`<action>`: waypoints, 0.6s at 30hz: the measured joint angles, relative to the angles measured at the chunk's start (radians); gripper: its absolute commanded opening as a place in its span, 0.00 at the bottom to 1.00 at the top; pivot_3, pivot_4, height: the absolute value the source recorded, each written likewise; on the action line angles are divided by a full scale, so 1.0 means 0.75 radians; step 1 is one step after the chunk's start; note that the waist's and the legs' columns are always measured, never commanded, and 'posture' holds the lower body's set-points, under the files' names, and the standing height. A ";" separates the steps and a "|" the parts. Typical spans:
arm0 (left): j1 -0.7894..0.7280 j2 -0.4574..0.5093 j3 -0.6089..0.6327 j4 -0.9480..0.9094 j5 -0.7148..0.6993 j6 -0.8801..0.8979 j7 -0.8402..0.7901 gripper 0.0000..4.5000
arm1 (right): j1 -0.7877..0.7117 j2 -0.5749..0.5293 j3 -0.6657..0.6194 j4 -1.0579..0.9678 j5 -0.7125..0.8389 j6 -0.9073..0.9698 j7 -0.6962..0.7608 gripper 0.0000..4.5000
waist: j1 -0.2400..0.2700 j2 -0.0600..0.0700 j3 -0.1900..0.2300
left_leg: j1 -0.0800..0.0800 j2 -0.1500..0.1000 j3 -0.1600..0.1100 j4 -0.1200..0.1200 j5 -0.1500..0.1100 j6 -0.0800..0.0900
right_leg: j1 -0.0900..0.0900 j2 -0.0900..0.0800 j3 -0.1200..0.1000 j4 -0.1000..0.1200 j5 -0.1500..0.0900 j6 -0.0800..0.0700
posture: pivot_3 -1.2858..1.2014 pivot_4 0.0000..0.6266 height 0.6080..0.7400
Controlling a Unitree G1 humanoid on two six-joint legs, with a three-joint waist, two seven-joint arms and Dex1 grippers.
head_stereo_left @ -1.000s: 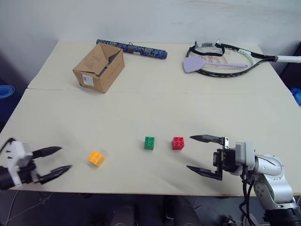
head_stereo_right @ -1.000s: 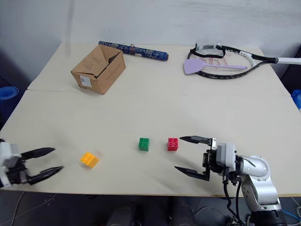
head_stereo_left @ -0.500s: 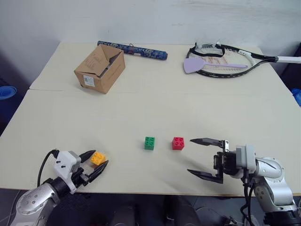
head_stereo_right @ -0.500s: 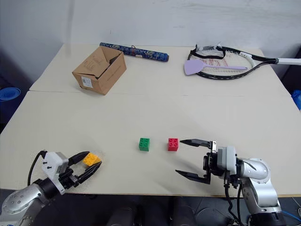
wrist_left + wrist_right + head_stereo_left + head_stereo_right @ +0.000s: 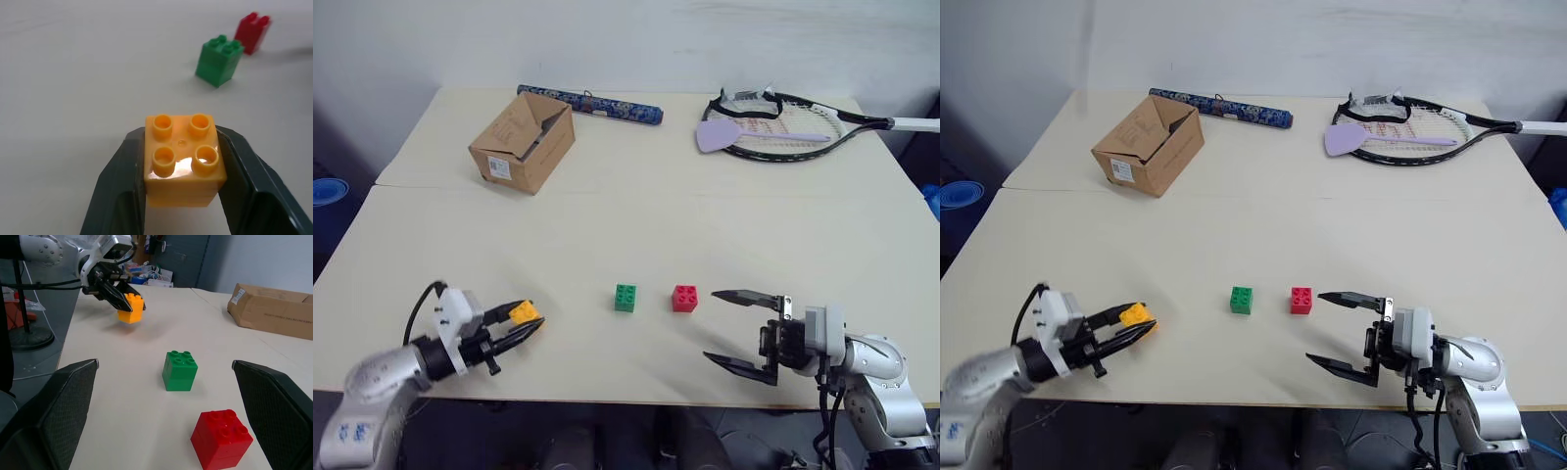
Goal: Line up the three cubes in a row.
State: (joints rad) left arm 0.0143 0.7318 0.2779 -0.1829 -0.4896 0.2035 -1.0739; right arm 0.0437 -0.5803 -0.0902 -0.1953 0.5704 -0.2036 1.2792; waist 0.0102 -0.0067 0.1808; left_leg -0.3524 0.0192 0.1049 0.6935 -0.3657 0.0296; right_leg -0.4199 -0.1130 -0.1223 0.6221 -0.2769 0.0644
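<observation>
Table (image 5: 636, 225) | cardboard box (image 5: 522, 141) open, contents unseen | left claw (image 5: 521, 325) grips yellow cube (image 5: 524, 312)

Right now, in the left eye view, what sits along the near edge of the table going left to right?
Left gripper shut on yellow-orange studded plastic cube → green studded plastic cube → red studded plastic cube → right gripper, jaws open.

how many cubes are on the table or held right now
3: green cube and red cube side by side on the table, yellow cube clamped in the left gripper. None look hidden.
</observation>
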 measured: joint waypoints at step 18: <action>-0.883 -0.140 -0.553 1.053 0.291 -0.537 -0.571 0.34 | 0.062 -0.011 -0.054 -0.107 -0.017 0.021 -0.144 1.00 | 0.005 0.001 0.000 | -0.003 0.001 0.008 0.006 -0.001 0.003 | 0.000 0.006 -0.010 0.002 0.003 0.006 | 0.52 0.24 1.00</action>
State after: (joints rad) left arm -0.6483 0.6268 -0.1369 0.6066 -0.2715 -0.1991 -1.5018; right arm 0.0902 -0.5887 -0.1308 -0.2759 0.5574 -0.1875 1.1715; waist 0.0136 -0.0058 0.1808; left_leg -0.3545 0.0200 0.1110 0.6981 -0.3663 0.0321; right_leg -0.4200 -0.1086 -0.1300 0.6235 -0.2743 0.0693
